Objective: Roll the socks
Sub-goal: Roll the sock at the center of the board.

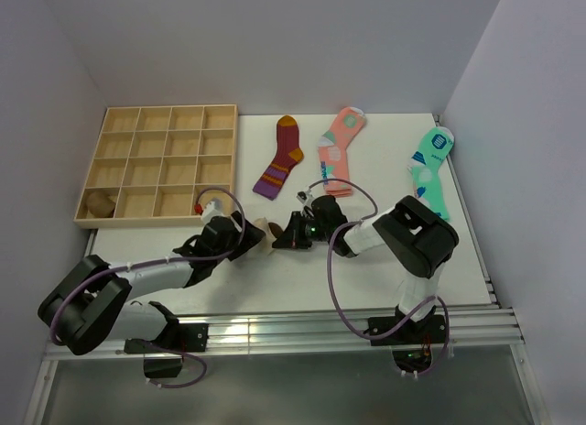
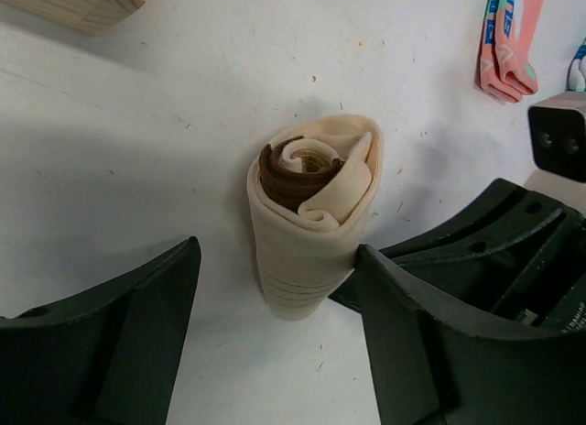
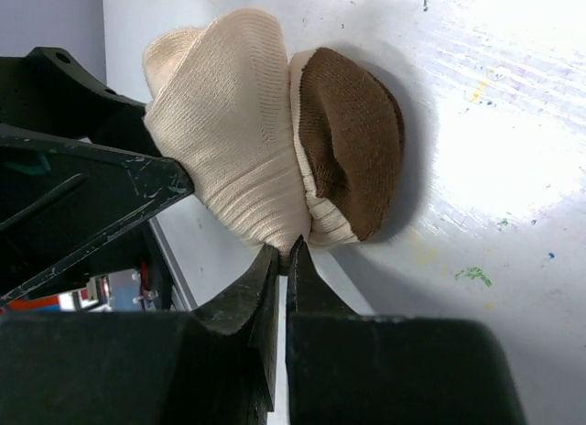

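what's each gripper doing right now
left gripper: open around the rolled sock
right gripper: shut, tips against the sock's edge; grip cannot be told

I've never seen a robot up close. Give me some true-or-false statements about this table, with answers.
1. A beige sock lies rolled up on the table. True.
2. The left pincer is clamped shut. False: its fingers stand apart, one each side of the roll.
3. Every compartment of the wooden tray is empty. False: one corner compartment holds a brownish bundle.
4. A maroon sock, a pink sock and a mint-green sock lie flat farther back. True.
5. The right pincer is shut. True.
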{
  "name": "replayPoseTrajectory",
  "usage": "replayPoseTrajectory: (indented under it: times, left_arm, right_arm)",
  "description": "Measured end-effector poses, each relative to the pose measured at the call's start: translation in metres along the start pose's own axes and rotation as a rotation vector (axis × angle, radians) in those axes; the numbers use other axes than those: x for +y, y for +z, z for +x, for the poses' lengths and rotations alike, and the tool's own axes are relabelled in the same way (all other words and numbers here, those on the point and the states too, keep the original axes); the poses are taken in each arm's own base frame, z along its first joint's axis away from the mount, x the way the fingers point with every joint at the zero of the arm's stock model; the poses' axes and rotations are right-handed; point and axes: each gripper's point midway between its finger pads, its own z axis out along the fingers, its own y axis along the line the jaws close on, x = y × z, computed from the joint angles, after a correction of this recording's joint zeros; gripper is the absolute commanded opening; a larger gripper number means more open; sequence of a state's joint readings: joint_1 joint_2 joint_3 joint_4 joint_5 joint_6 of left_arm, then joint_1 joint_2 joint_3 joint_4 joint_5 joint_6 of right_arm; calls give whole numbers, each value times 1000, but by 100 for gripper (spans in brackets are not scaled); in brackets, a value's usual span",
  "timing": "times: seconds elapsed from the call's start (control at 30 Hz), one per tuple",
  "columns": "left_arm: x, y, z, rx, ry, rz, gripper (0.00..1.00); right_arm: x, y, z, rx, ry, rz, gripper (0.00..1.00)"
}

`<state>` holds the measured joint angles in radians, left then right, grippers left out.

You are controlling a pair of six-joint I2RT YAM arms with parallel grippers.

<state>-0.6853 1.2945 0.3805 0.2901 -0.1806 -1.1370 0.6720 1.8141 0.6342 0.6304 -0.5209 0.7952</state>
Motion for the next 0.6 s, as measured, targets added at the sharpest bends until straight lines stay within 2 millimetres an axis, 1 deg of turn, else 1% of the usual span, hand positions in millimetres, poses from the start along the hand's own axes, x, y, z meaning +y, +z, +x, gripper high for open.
replayPoseTrajectory:
  times: [0.17, 0.27, 0.3, 0.37, 0.4, 0.47, 0.53, 0.6]
  left_arm:
    - [-5, 1, -2, -14, 2, 32, 74]
    - [-6, 5, -1, -14, 9, 43, 70]
    - [-5, 7, 0, -12, 11, 39, 68]
    - [0, 12, 3, -5, 14, 25, 65]
    - [-1, 14, 3, -6, 13, 27, 62]
    - [-3, 18, 3, -6, 13, 27, 58]
    - [-4, 22, 3, -3, 13, 22, 51]
    - [-6, 24, 3, -3, 11, 22, 41]
  right_arm:
    - [0, 1, 1, 25, 25, -22, 0]
    - [1, 2, 1, 33, 27, -20, 0]
    - [1, 2, 1, 35, 28, -19, 0]
    - [1, 2, 0, 39, 27, -14, 0]
    - [0, 2, 0, 41, 26, -11, 0]
    - [0, 3, 0, 45, 21, -5, 0]
    - [-1, 3, 0, 49, 17, 1, 0]
    - [-2, 3, -1, 50, 9, 6, 1]
